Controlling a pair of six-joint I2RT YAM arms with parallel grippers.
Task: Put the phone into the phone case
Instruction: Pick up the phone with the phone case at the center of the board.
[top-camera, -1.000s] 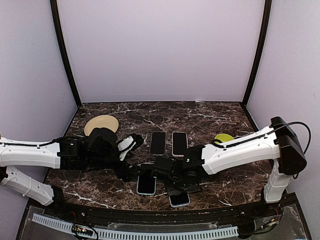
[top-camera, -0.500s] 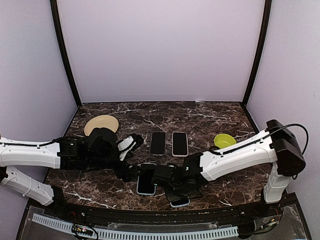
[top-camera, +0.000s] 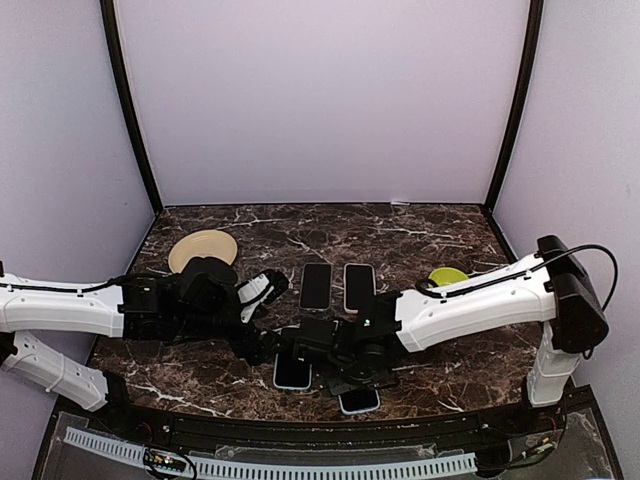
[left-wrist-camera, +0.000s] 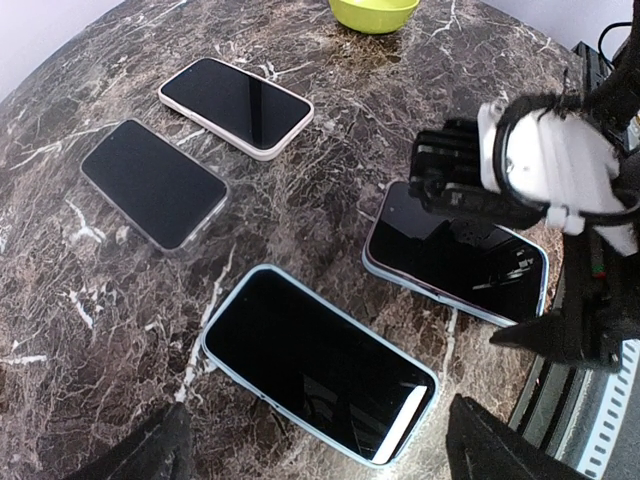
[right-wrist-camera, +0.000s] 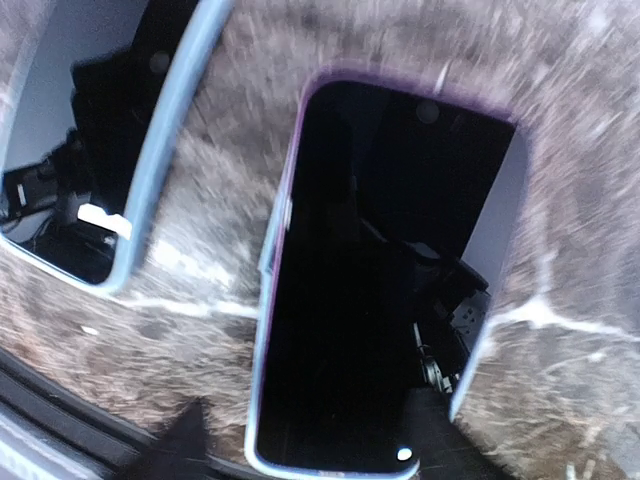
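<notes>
Shifting slightly, the right gripper (right-wrist-camera: 308, 440) hovered open over the phone (right-wrist-camera: 380, 250); the left gripper (left-wrist-camera: 320, 455) was also open, so nothing was grasped yet.

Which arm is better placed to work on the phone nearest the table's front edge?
Right, probably. The right gripper hangs open directly over that front phone, straddling it. The left gripper hangs open over the neighbouring phone instead and would have to shift sideways first.
</notes>
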